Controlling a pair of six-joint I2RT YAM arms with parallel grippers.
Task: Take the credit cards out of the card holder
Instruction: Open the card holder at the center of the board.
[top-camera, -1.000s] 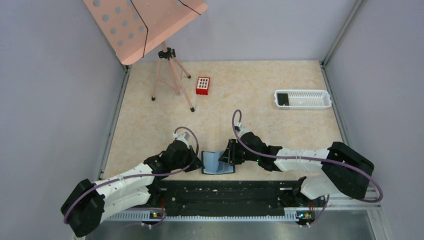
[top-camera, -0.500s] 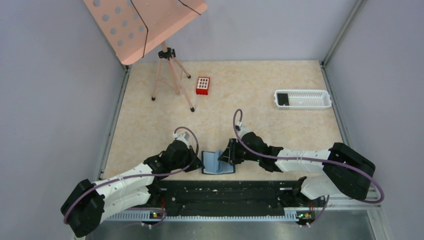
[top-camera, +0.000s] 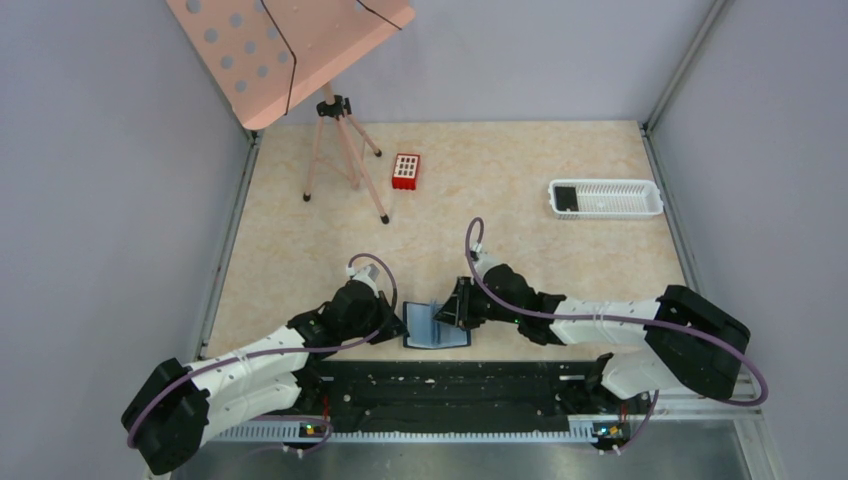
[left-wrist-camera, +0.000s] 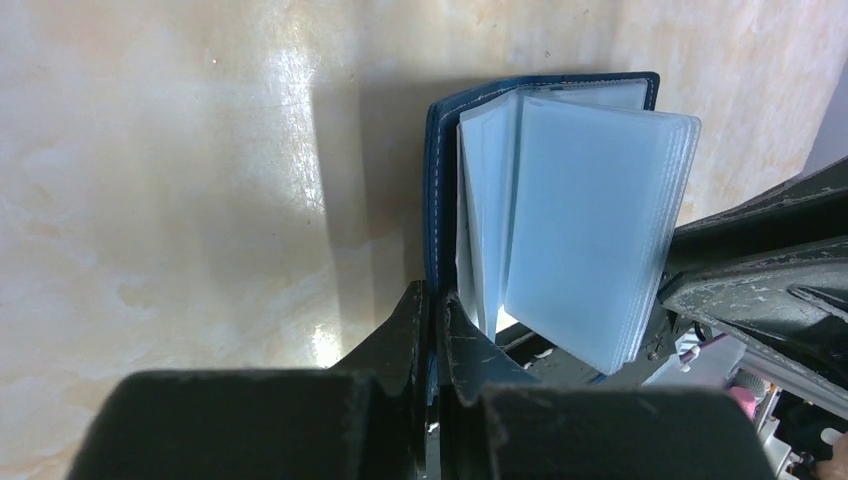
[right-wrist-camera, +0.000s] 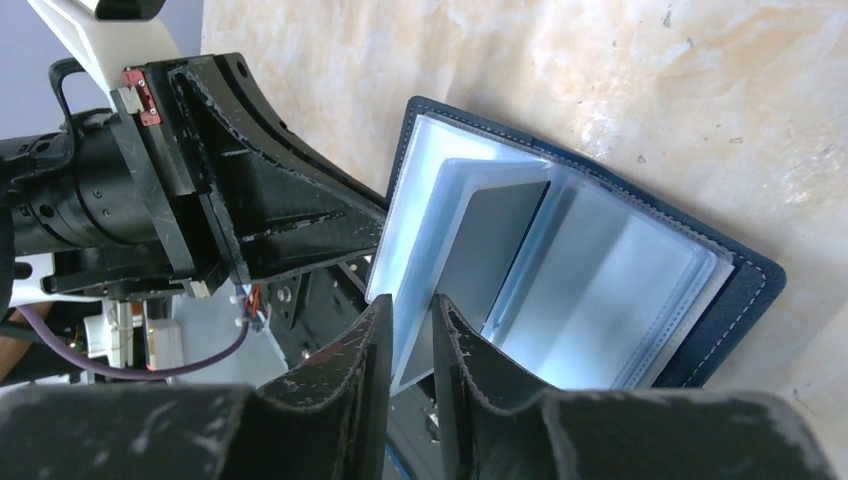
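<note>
The blue card holder (top-camera: 436, 326) lies open at the near edge of the tabletop (top-camera: 520, 180), between the two arms, with both covers about flat and its clear leaves fanned out. The left jaws are closed tight on the edge of one flat blue cover, as the left wrist view shows. The right jaws come in from the other side and stand a narrow gap apart with the edge of a clear leaf between them; I cannot tell whether they actually pinch it. A dark credit card (right-wrist-camera: 497, 250) sits inside one leaf just beyond those jaws. Well apart at the far right, a white slotted tray (top-camera: 620, 200) holds a second card (top-camera: 566, 197) at its left end. A red box (top-camera: 405, 171) and a pink stand (top-camera: 290, 50) on a tripod are at the far left
</note>
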